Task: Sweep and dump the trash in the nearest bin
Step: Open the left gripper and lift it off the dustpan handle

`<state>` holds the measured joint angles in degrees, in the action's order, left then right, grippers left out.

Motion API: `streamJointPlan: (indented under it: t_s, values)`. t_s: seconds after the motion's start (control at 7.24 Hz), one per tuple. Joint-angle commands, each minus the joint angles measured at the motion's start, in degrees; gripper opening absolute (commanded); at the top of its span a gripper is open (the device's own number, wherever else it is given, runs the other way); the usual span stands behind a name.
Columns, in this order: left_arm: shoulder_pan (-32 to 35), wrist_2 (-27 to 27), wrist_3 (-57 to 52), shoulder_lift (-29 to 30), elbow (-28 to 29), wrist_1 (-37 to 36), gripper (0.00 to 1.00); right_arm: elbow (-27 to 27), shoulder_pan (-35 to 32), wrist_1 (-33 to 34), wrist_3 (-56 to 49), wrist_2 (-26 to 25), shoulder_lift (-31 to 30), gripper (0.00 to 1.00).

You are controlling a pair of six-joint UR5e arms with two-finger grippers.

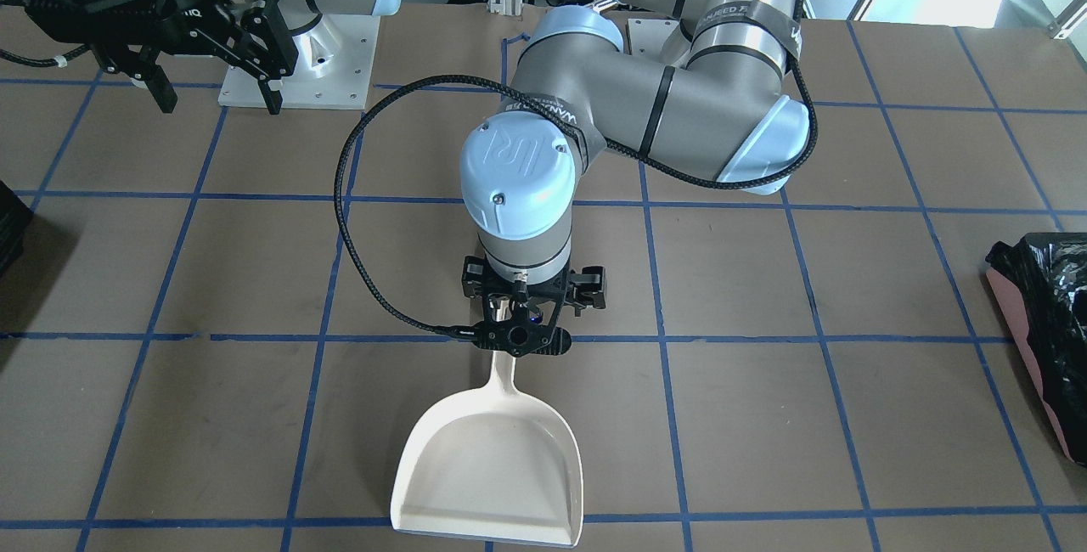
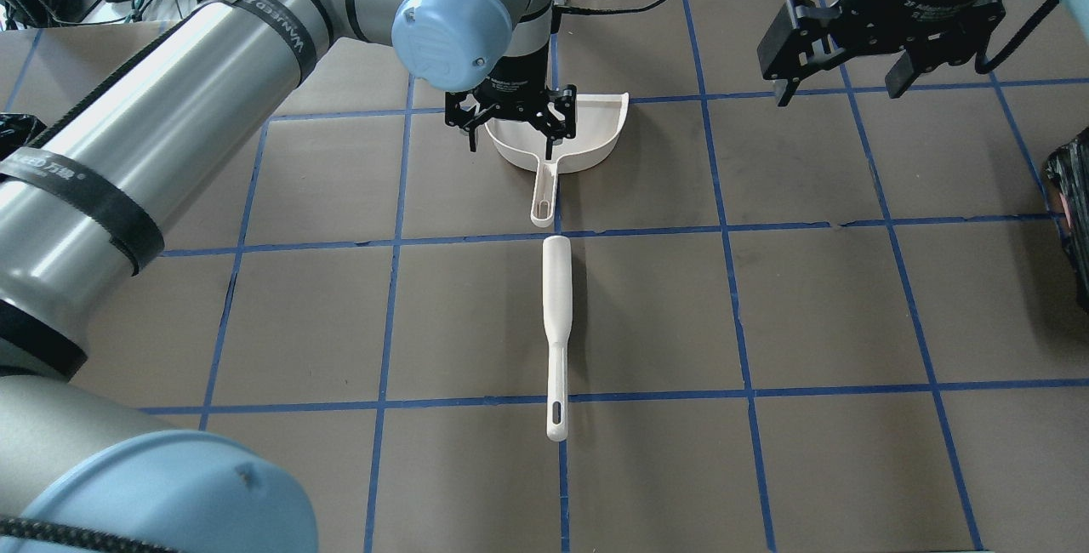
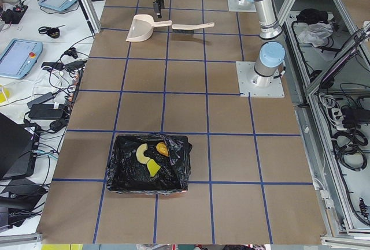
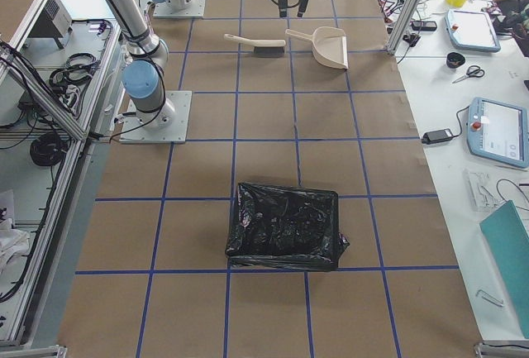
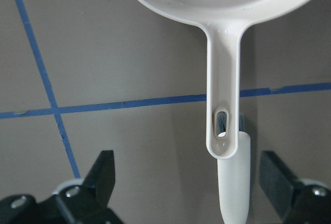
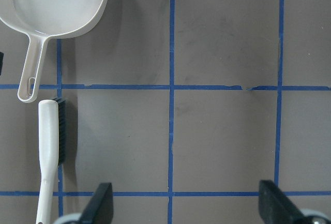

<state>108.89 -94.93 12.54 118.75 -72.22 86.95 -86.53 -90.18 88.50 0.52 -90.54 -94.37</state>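
Observation:
The three trash pieces, a golden-brown lump (image 3: 163, 149), a green-and-yellow scrap (image 3: 152, 169) and a curved golden piece (image 3: 140, 153), lie inside the bin (image 3: 124, 176), whose pink side (image 1: 1019, 333) shows at the table's end on my left. The white dustpan (image 2: 587, 140) lies empty on the table. My left gripper (image 2: 510, 123) hovers over its handle (image 5: 225, 79), open, with the fingers wide of the handle and not touching it. My right gripper (image 2: 838, 94) is open and empty, raised above the table.
The white brush (image 2: 555, 315) lies in line with the dustpan handle, its tip just under the handle's end. A second container lined with a black bag (image 4: 285, 226) stands at the table's end on my right. Blue tape lines grid the brown tabletop.

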Motion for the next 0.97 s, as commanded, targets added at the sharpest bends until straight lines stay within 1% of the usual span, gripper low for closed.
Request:
streamJointPlan:
  t_s: [0.0,0.28,0.41,0.83]
  values:
    - [-2.3,-3.8,-0.6,-4.0,-2.0,0.0,1.0,0.0,-0.2,0.0,4.5,1.3,0.1,1.0]
    - [-5.5,-4.7,-1.5,-8.4,-2.0,0.1,1.0,0.0,-0.2,0.0,4.5,1.3,0.1,1.0]
    - [-7.4,-4.5,-4.4,-10.7,-2.2,0.5,1.0,0.0,-0.2,0.0,4.5,1.2,0.1,1.0]
    - [-8.9,-6.1,-5.4,-17.7,-4.0,0.6,1.0,0.0,-0.2,0.0,4.4,1.3,0.0,1.0]
